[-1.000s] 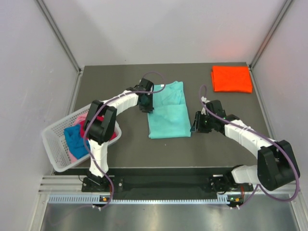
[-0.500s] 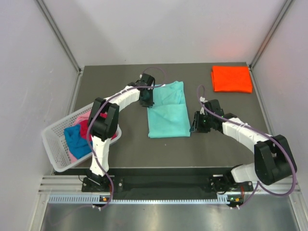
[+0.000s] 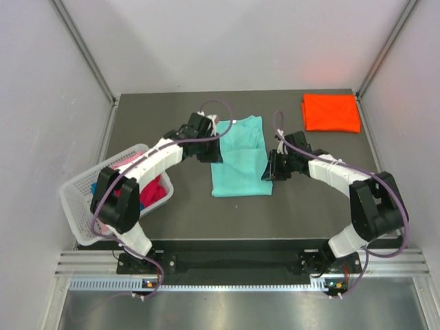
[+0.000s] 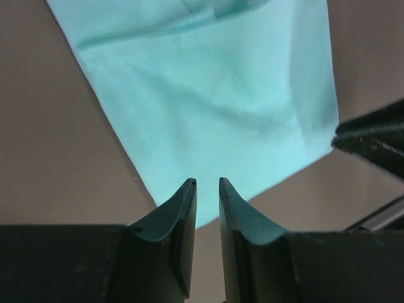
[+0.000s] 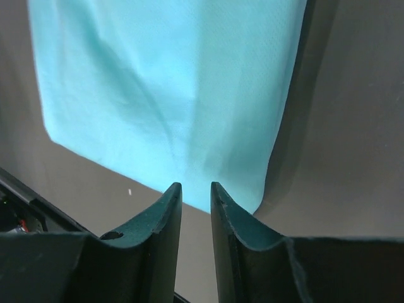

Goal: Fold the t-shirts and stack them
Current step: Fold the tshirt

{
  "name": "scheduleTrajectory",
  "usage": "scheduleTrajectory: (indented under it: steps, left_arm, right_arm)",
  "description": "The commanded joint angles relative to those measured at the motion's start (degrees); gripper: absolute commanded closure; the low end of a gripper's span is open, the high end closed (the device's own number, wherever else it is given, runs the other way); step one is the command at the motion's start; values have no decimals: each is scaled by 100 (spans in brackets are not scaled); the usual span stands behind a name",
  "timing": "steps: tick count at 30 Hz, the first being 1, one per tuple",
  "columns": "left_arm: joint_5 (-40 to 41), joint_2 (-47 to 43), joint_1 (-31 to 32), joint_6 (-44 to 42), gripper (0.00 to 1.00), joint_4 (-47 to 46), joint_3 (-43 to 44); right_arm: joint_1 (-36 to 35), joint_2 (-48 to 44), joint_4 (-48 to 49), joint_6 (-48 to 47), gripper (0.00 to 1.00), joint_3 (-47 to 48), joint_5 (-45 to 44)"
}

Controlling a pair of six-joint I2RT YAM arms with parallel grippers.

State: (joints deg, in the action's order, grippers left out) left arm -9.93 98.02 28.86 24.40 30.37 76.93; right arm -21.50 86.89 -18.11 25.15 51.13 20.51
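Observation:
A teal t-shirt (image 3: 239, 161) lies folded flat at the table's middle; it also shows in the left wrist view (image 4: 208, 95) and the right wrist view (image 5: 164, 82). My left gripper (image 3: 212, 148) hovers at its left edge, jaws a narrow gap apart and empty. My right gripper (image 3: 269, 169) hovers at its right edge, jaws also a narrow gap apart and empty. An orange t-shirt (image 3: 331, 112) lies folded at the back right. Red cloth (image 3: 157, 191) and pink cloth (image 3: 124, 162) show in the basket; the blue shirt is hidden by my left arm.
A white lattice basket (image 3: 77, 206) sits at the table's left edge, partly under my left arm. Grey walls stand close on the left, back and right. My right gripper's dark finger (image 4: 372, 142) shows at the right of the left wrist view.
My right gripper has moved left and a little back, to the teal shirt's right edge. My left arm's elbow has swung down over the basket while its gripper stayed at the shirt's left edge.

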Motion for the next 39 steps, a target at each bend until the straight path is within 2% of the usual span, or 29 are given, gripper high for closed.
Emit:
scheduleTrajectory:
  steps: [1, 4, 9, 16, 19, 22, 24, 32, 36, 39]
  left_arm:
    - [-448, -221, 84, 319, 74, -671, -930]
    - [-405, -178, 215, 469, 75, -1066, -1537]
    - [219, -107, 559, 487, 74, -1139, -2014]
    - [853, -352, 629, 407, 74, -401, -1690]
    - [765, -616, 708, 469, 73, -417, -1567]
    - [353, -714, 735, 565, 73, -558, -1558]
    - [308, -740, 796, 635, 73, -646, -1628]
    - [519, -652, 928, 952, 73, -1235, -2823]
    - [659, -766, 928, 865, 73, -938, -2762]
    - [747, -1073, 928, 786, 72, -622, -2403]
  right_arm:
    - [-56, 363, 395, -10, 75, 82, 304]
    - [-48, 749, 642, -150, 75, -85, 147]
    - [-30, 1198, 669, -361, 75, -200, -117]
    - [-30, 566, 143, -388, 75, 150, -127]
    - [-30, 276, 18, -353, 74, 230, -109]
    - [-30, 153, 26, -300, 74, 117, -4]
    - [-39, 126, 123, -300, 74, -15, -3]
    - [-30, 416, 475, -308, 74, -701, -240]
    - [-39, 171, 229, -353, 75, -684, -443]
    - [-30, -224, 10, -335, 75, -622, -478]
